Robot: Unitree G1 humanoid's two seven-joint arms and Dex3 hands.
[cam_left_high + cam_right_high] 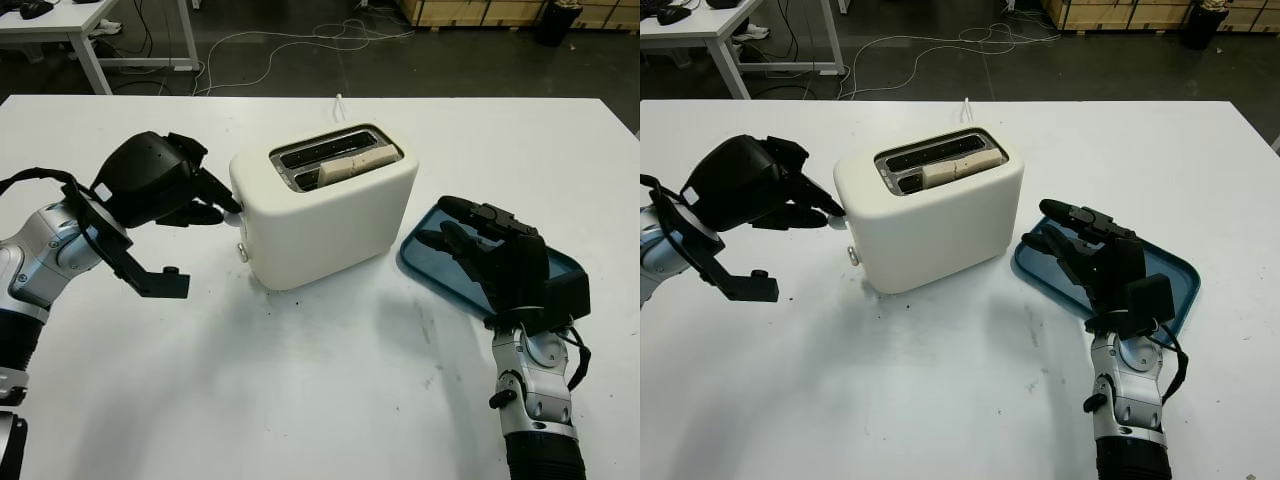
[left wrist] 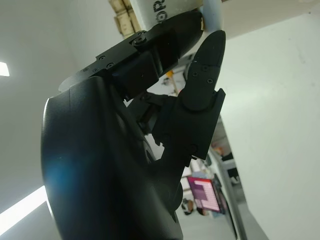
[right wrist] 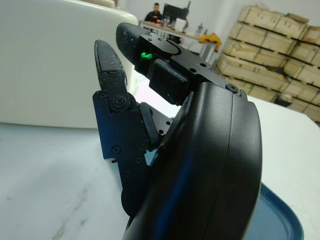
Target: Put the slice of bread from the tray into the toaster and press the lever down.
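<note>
A white toaster [image 1: 330, 215] stands in the middle of the white table. A slice of bread [image 1: 356, 164] sits in its front slot, its top edge showing. At the toaster's left end, my left hand [image 1: 222, 205] has its fingertips closed on the pale lever [image 2: 212, 14]. To the right lies the blue tray [image 1: 571, 267], with nothing on its bare part. My right hand [image 1: 452, 226] is open and held above the tray's near left corner, beside the toaster's right wall [image 3: 45, 60].
A small knob [image 1: 243, 252] sits low on the toaster's left end. The toaster's white cable [image 1: 340, 101] runs off the table's far edge. Another table [image 1: 60, 25] and loose floor cables lie beyond. Bare tabletop stretches in front of the toaster.
</note>
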